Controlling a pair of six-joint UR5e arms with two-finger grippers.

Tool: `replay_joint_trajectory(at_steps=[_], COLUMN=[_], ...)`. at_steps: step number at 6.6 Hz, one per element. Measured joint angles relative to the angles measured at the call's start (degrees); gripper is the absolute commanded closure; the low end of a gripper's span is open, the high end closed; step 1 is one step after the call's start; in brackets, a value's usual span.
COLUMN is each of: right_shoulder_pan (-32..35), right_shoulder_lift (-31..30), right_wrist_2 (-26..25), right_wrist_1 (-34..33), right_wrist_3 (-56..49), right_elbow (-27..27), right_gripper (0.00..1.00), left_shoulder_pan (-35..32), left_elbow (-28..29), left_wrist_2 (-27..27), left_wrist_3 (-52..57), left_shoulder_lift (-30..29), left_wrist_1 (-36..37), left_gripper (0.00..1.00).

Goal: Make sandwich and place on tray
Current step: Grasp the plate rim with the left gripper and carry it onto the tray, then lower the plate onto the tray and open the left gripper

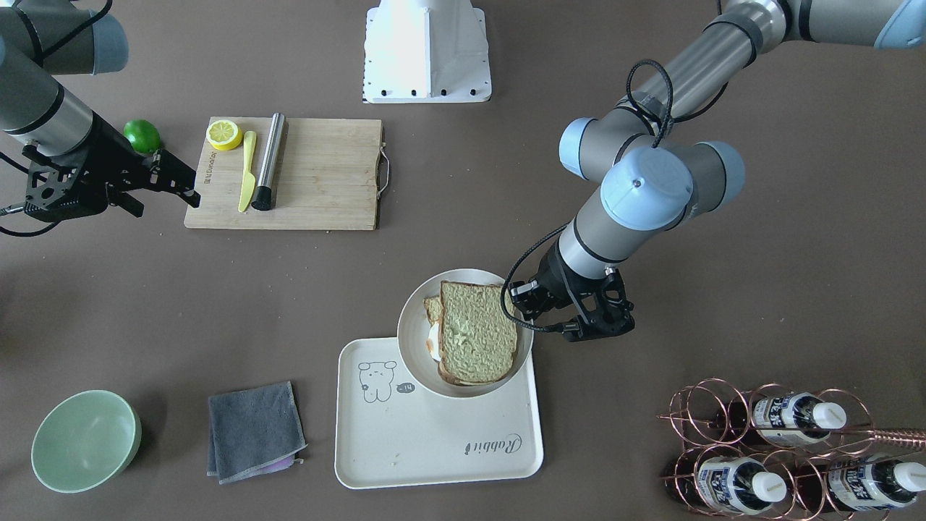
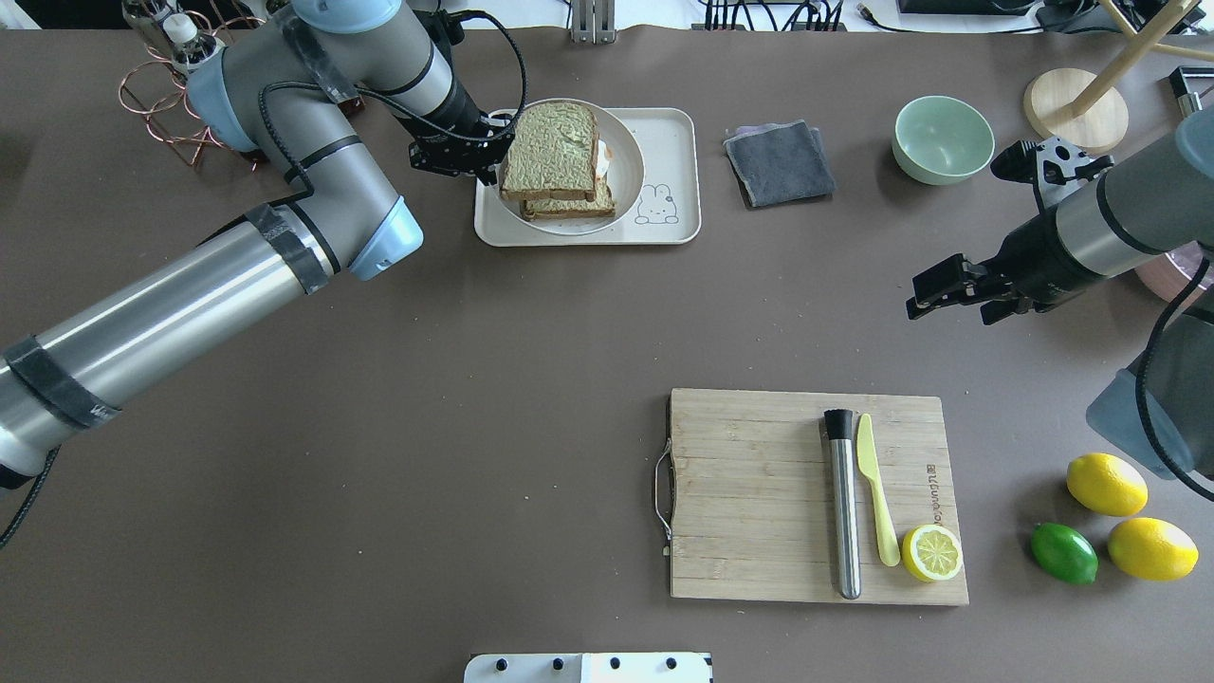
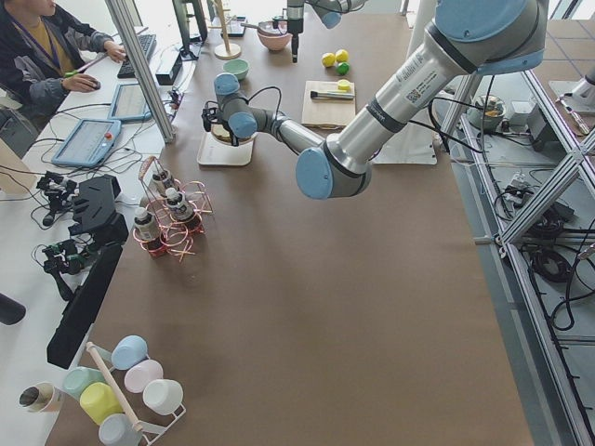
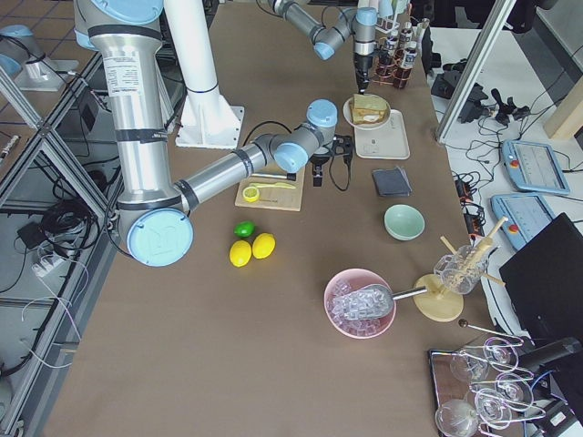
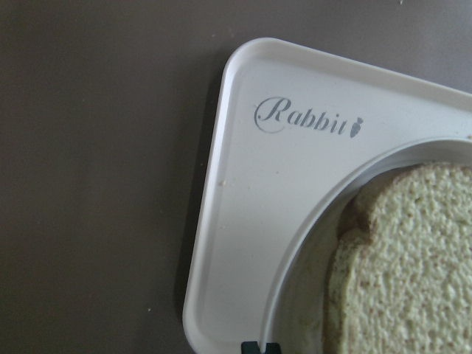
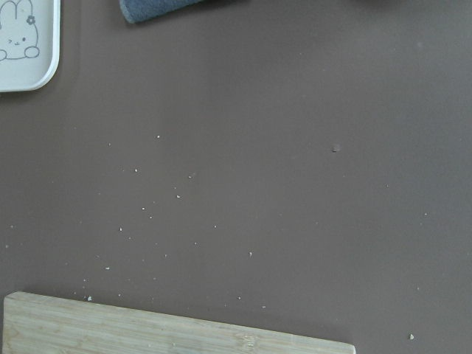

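Note:
The sandwich, two brown-crusted slices with white egg showing at one side, lies on a round white plate. The plate overlaps the robot-side edge of the cream tray. My left gripper is shut on the plate's rim on the side by the bottle rack. In the left wrist view its fingertips meet at the bottom edge, with the tray's "Rabbit" corner and the bread above them. My right gripper hangs open and empty over bare table, far from the tray.
A wooden cutting board holds a steel rod, a yellow knife and a lemon half. A grey cloth and a green bowl lie beside the tray. A copper bottle rack stands near my left arm. Lemons and a lime lie by the board.

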Motion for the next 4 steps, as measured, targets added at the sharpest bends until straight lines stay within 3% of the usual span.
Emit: replay_joint_trajectory(at_steps=[2, 4], right_shoulder_pan=[0.4, 0.6], right_shoulder_lift=[0.0, -0.1], right_wrist_2=[-0.4, -0.5], right_wrist_1=[0.0, 0.0], right_wrist_3=[0.0, 0.0], right_elbow=[0.0, 0.0], right_gripper=[0.0, 0.0], left_shoulder_pan=[-0.1, 0.0], left_elbow=[10.6, 16.0], left_wrist_2=[0.1, 0.2], left_wrist_3=[0.1, 0.1], left_shoulder_lift=[-4.1, -6.1], left_wrist_1=[-7.4, -11.5], left_gripper=[1.0, 1.0])
